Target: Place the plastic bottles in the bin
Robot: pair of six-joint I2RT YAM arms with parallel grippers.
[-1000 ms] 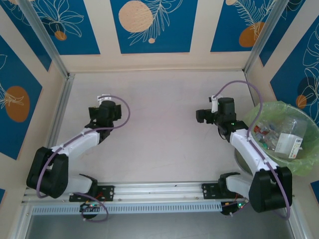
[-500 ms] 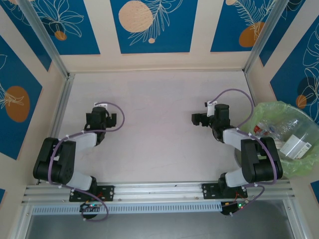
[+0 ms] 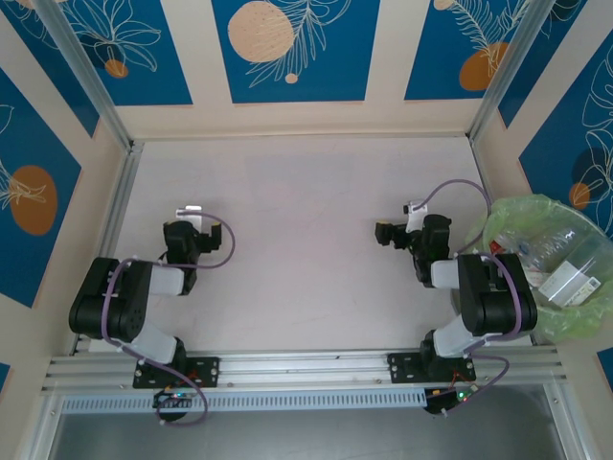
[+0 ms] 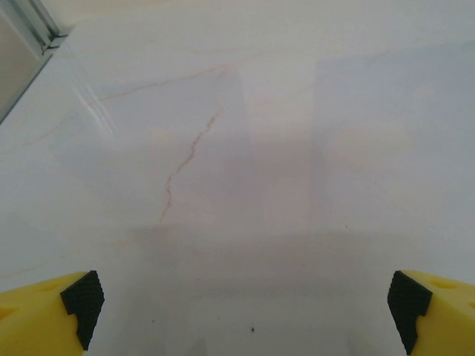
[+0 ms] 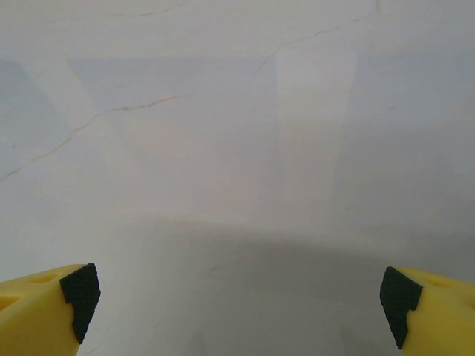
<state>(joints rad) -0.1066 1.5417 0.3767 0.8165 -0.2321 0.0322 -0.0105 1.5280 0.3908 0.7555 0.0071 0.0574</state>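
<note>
The bin (image 3: 506, 222), round and lined with a light-green bag, stands at the table's right edge. Several crushed clear plastic bottles (image 3: 558, 271) lie inside it, one with a white label. My right gripper (image 3: 391, 233) is low over the table, left of the bin, with the arm folded back. My left gripper (image 3: 192, 218) hangs over the left part of the table, also folded back. In the left wrist view my left gripper (image 4: 245, 304) is open, its yellow fingers (image 4: 78, 300) wide apart over bare table. My right gripper (image 5: 241, 297) is open too, nothing between its fingers (image 5: 80, 297).
Metal frame posts (image 3: 113, 216) and patterned blue walls (image 3: 287, 48) close in the table on three sides. An aluminium rail (image 3: 306, 366) runs along the near edge between the arm bases. The tabletop (image 3: 306, 211) is pale marble with thin veins.
Both arms have folded back toward their bases, drawing the grippers nearer and lower. Both grippers stay open. The bottles in the bin have shifted.
</note>
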